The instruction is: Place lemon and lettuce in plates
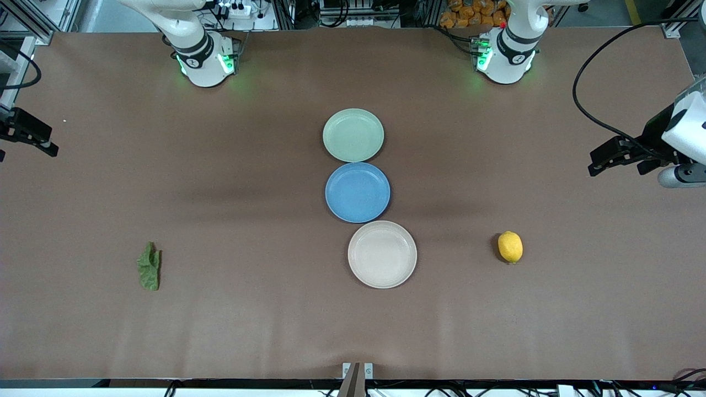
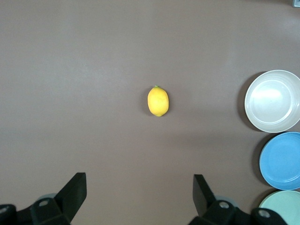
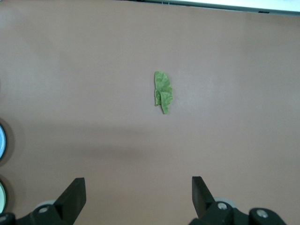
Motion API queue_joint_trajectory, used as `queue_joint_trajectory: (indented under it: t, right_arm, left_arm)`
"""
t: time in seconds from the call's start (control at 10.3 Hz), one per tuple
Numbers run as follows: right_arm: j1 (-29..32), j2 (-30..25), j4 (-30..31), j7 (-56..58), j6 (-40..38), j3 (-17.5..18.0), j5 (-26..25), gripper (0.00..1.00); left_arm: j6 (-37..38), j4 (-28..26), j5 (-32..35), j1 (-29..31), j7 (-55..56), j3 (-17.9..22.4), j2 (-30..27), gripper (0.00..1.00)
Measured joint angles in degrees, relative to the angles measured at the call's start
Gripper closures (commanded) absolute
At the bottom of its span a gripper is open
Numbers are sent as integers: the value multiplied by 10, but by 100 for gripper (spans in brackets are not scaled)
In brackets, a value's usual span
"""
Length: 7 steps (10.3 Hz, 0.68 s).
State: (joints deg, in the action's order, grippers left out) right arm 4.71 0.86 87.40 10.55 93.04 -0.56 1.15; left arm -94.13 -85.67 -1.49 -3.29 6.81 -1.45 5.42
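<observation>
The yellow lemon point(image 1: 510, 246) point(image 2: 158, 101) lies on the brown table toward the left arm's end. The dark green lettuce point(image 1: 149, 266) point(image 3: 163, 92) lies flat toward the right arm's end. A pale green plate point(image 1: 353, 135) and a beige-pink plate point(image 1: 382, 254) sit mid-table, both bare. My left gripper point(image 1: 618, 159) point(image 2: 139, 180) hangs open over the table's edge at its end, apart from the lemon. My right gripper point(image 1: 33, 138) point(image 3: 138, 183) hangs open over its own end, apart from the lettuce. Nothing is between either pair of fingers.
A blue plate point(image 1: 357, 192) sits between the two task plates, touching both in a row. In the left wrist view the beige plate point(image 2: 273, 101), blue plate point(image 2: 281, 160) and green plate point(image 2: 283, 208) line one side. Black cables trail by the left arm.
</observation>
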Motion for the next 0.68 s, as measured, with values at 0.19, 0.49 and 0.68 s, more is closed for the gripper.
queue_joint_trajectory:
  t: [0.19, 0.49, 0.68]
  right_arm:
    - [1, 22, 0, 0, 1, -1, 0, 0]
    - [4, 80, 1, 0, 5, -2, 0, 0]
    - [5, 133, 2, 0, 27, -3, 0, 0]
  left_arm:
    - [0, 0, 0, 0, 0, 0, 0, 0]
    - [-21, -7, 0, 0, 0, -2, 12, 0]
    - [-72, -32, 0, -1, 0, -2, 42, 0]
